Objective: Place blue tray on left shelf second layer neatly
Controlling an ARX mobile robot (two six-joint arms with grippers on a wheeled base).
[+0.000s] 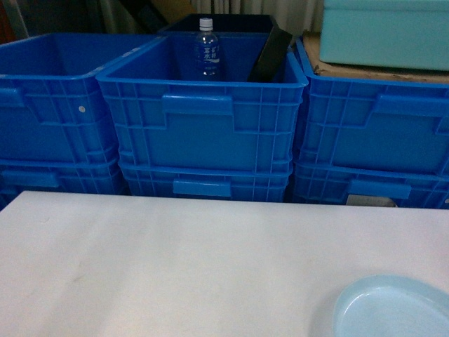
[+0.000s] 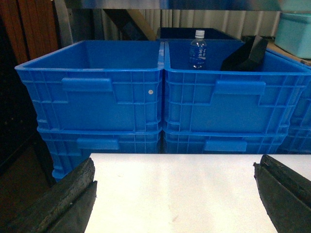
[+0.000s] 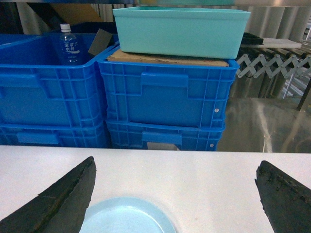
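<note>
My right gripper [image 3: 175,194] points level ahead, spread wide, short of the blue tray [image 3: 127,216], which lies flat at the near right of the white table [image 1: 175,260]; my left gripper [image 2: 175,194] is spread too, holding nothing. The shallow rim could slip from my pads. Beyond, stacked blue crates [image 1: 203,119] could block a carry; I see no shelf.
</note>
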